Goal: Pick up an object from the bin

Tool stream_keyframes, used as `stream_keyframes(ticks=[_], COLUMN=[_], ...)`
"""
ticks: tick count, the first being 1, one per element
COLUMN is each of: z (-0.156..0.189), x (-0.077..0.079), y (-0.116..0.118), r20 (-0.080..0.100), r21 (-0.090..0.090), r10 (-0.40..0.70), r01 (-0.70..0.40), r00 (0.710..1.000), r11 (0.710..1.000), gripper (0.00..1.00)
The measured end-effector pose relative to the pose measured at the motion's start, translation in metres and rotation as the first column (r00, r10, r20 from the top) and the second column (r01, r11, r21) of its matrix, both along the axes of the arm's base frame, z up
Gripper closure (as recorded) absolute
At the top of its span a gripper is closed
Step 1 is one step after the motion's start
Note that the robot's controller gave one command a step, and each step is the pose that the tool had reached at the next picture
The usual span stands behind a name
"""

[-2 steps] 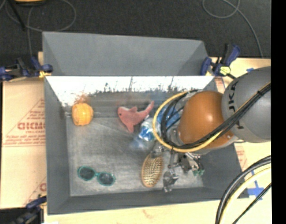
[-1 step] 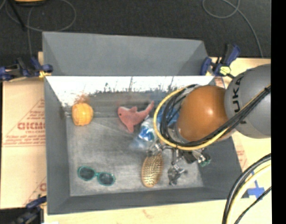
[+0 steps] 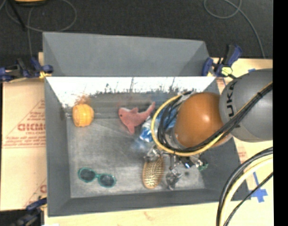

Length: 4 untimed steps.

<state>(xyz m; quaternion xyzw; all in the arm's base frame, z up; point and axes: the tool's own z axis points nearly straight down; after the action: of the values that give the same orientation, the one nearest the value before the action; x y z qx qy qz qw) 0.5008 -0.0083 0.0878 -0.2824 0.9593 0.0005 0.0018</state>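
Claw (image 3: 174,174) sits low in the near right corner of the bin (image 3: 57,140), under the arm's orange cover (image 3: 198,119) and its loop of yellow and black cables (image 3: 156,126). I cannot tell how far it is open, or whether it has hold of anything; its metal parts lie in shadow.

Nearest thing: a gold oval piece (image 3: 153,173), just left of the claw, long axis running near to far. Its surface is finely ribbed or meshed, with a dull metallic sheen. Whether the claw touches it, I cannot tell.

A crumpled blue-and-white thing (image 3: 145,135), glossy, lies just beyond the gold piece, partly under the cables.

Pink toy (image 3: 133,117), smooth and fish-like with a forked tail, lies centre-far. Orange ball (image 3: 83,115), ridged like a small pumpkin, is far left by the wall. Teal sunglasses (image 3: 97,177), two round lenses, lie flat near left, well apart from the claw.
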Motion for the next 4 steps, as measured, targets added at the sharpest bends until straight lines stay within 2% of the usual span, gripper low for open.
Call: stream_keyframes(ticks=[1, 3, 4], z=[-0.009, -0.007, 0.006], x=[0.019, 0.019, 0.019], y=[0.004, 0.004, 0.004], r20=[0.015, 0.013, 0.010], r21=[0.001, 0.001, 0.000], r10=[0.100, 0.099, 0.098], r01=[-0.100, -0.099, -0.098], r00=[0.995, 0.995, 0.995], r11=[0.995, 0.995, 0.995], gripper=[1.00, 1.00, 1.00])
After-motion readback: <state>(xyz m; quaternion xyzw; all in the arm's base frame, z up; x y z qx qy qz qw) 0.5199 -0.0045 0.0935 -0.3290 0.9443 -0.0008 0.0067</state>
